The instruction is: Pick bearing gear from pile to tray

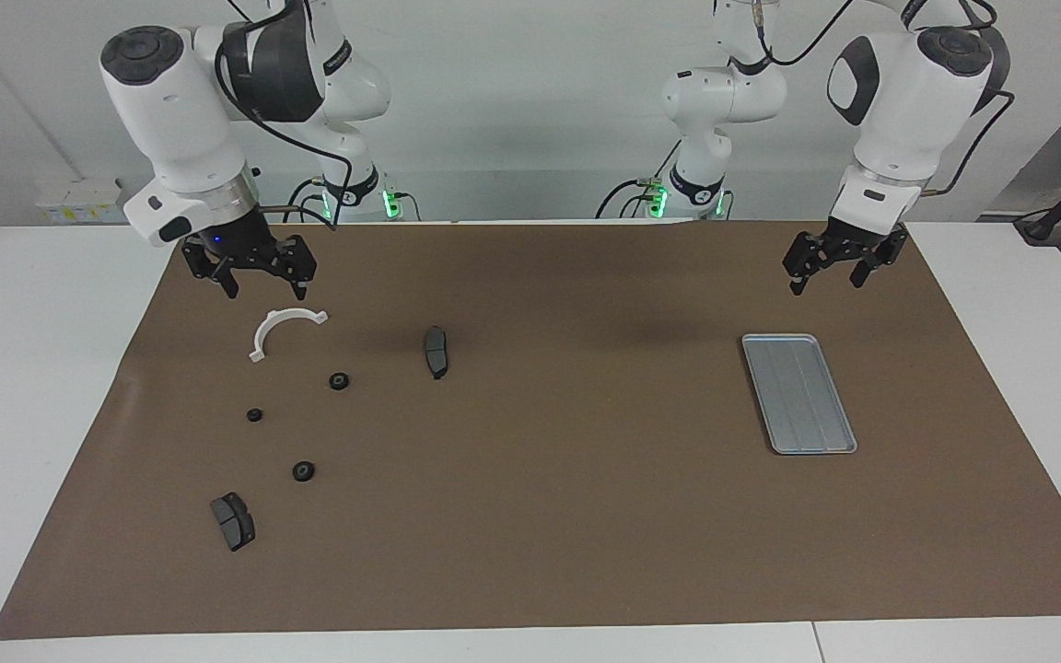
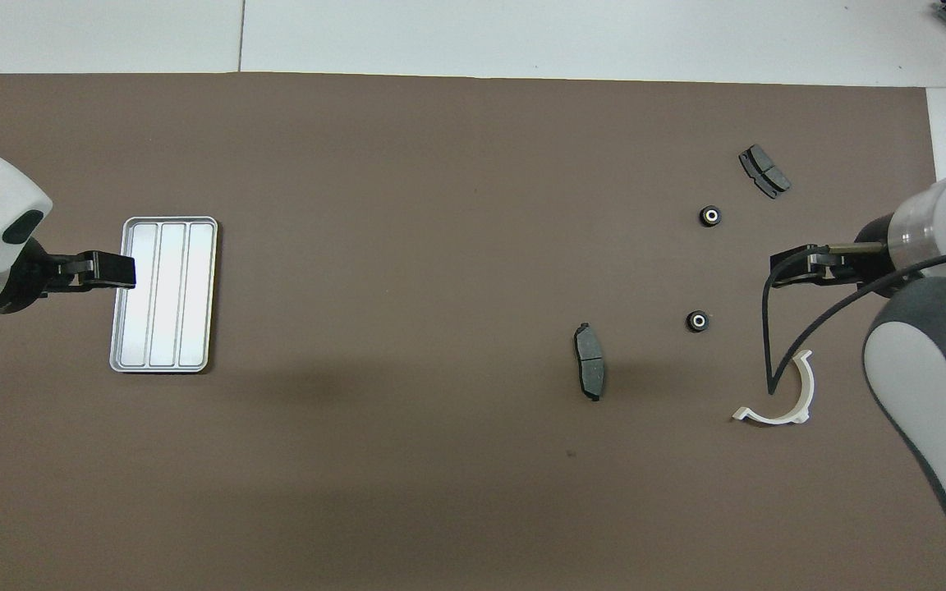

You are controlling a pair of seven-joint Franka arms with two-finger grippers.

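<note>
Three small black bearing gears [image 1: 339,380] lie loose at the right arm's end of the desk, well apart from the tray [image 1: 798,393]. They look hard, light, likely to roll; pinch across the rim. Right end effector [image 1: 259,277] hangs spread above the white bracket [image 1: 280,330]; left end effector [image 1: 830,270] waits, spread.

Bright, even light from above washes the whole bench [image 1: 52,387]. The brown mat [image 1: 549,516] looks flat and matte with no glare, and a soft, diffuse shadow smudges its middle. In the overhead view the tray [image 2: 124,361] gleams almost white. Both views are sharp throughout, with edges staying straight right into the corners.
</note>
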